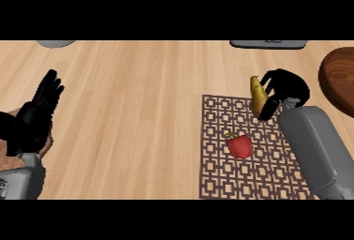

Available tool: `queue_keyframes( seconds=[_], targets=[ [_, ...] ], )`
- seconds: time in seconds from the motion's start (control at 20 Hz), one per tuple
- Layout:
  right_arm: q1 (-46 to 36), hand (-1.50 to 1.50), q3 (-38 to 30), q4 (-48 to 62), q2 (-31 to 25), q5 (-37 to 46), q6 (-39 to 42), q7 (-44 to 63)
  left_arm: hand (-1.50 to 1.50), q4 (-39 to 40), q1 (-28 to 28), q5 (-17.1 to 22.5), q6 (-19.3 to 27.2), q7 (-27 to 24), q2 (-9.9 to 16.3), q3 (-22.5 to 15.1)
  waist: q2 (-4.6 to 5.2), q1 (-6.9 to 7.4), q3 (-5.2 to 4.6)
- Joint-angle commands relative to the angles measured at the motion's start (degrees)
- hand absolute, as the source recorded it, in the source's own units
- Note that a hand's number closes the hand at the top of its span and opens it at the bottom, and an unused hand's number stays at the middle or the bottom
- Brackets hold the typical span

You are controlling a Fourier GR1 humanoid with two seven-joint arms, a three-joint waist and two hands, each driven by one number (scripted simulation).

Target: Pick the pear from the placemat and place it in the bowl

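Head view, looking steeply down on your wooden counter.

Your right hand sits over the far right corner of the placemat. Its fingers are curled round the pear, a yellow-green elongated fruit, stem end pointing away from you. The pear's lower tip overlaps the mat's far edge; its upper part shows against bare wood. You cannot tell from this angle whether it is lifted or still touching the mat. The grey right forearm runs down along the mat's right side and hides that edge.

The bowl is the dark wooden round at the right border, only partly in view, just beside the right hand on its outer side. Nothing lies between hand and bowl.

Also on the mat: a red bell pepper with a green stem, near the middle, toward you from the pear and apart from it.

Your left hand shows at the left edge, fingers straight and pointing up the frame, holding nothing, resting well away from the mat.

At the far edge, a grey rounded object upper left and a dark flat object upper right, both cut off; what they are you cannot tell.
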Motion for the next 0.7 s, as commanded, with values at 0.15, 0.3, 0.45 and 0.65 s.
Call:
queue_keyframes(
  seconds=[0.15, 0.3, 0.45, 0.65],
  targets=[
    [-12.42, 1.50, -2.87, 3.78, -2.99, 4.67, -4.79, 6.48, 0.00, 1.46, -0.34, 0.37, -0.18, -0.75, 0.04, 1.06, -0.46, -1.17, 0.05],
    [-15.93, 1.50, -0.89, 0.13, -2.37, 9.65, -9.22, 12.15, 0.00, 0.05, -1.58, -1.94, 1.80, 2.36, -0.23, -0.25, -0.71, -1.33, 0.06],
    [-15.73, 1.50, -2.52, -4.03, -7.22, 11.73, -13.26, 11.71, 0.00, 0.69, 0.49, -0.90, 1.25, -0.23, -0.36, 0.91, -0.83, -2.09, 0.05],
    [-15.71, 1.50, -4.21, -7.95, -4.47, 12.14, -16.34, 16.61, 0.00, 0.05, 3.34, 0.43, -1.16, -2.21, 0.14, 1.33, -0.75, -1.77, 0.06]
  ],
)
